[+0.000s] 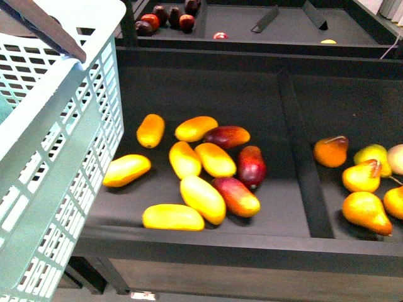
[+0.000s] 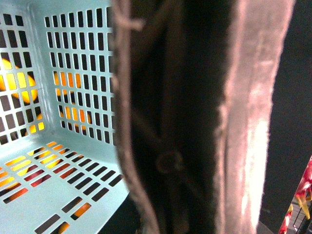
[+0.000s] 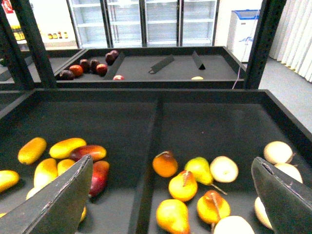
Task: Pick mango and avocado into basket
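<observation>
Front view: basket beside mangoes; divider separates them from pears.

No legible text, brand or number in any view.
Red-and-white sign behind fruit shelves: marks too blurred to read.
Small bottles on far store shelf: labels too small to read.

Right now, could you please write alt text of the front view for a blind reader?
A cluster of yellow and red mangoes lies in a dark bin; a teal basket fills the left edge, and pears sit in the compartment to the right.
</observation>
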